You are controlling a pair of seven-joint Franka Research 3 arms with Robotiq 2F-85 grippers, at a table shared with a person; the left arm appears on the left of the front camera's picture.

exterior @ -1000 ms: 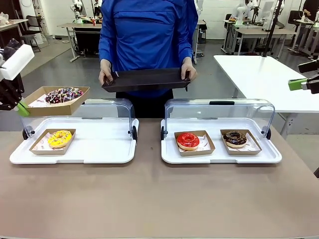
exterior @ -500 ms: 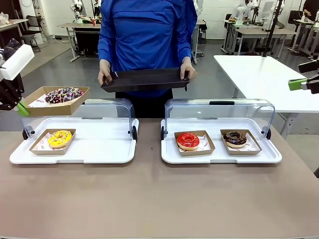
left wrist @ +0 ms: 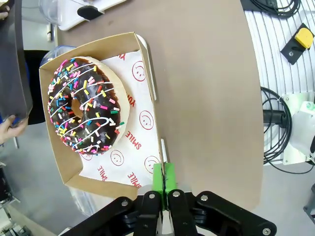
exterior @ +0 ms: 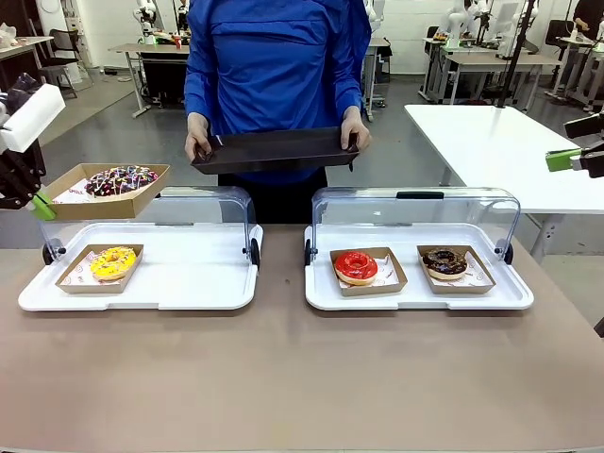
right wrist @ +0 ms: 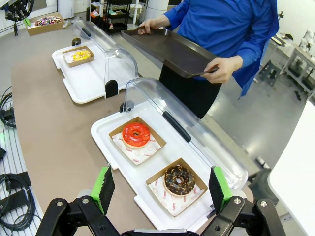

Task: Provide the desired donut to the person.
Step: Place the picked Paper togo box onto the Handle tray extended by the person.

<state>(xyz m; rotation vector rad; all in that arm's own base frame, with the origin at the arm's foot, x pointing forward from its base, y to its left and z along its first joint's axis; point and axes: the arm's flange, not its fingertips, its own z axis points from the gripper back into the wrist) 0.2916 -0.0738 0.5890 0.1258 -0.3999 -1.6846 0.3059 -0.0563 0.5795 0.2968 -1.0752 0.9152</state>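
Note:
A chocolate donut with coloured sprinkles (exterior: 123,179) (left wrist: 86,106) lies in a brown cardboard box (exterior: 66,179) (left wrist: 147,73) held in the air above the left display case. My left gripper (exterior: 40,205) (left wrist: 164,178) is shut on the box's edge. The person (exterior: 276,57) in a blue jacket stands across the table and holds a dark tray (exterior: 276,149) (right wrist: 172,49) level with both hands. My right gripper (exterior: 566,159) (right wrist: 160,189) hangs open and empty at the far right, above the right case.
The left white display case (exterior: 189,274) holds a yellow donut (exterior: 113,261) in a box, lid raised. The right case (exterior: 415,294) holds a red donut (exterior: 356,266) (right wrist: 136,133) and a chocolate donut (exterior: 444,262) (right wrist: 179,179). Bare brown tabletop (exterior: 302,377) lies in front.
The person still holds the dark tray in about the same place. Both grippers and the boxed donut stay where they were.

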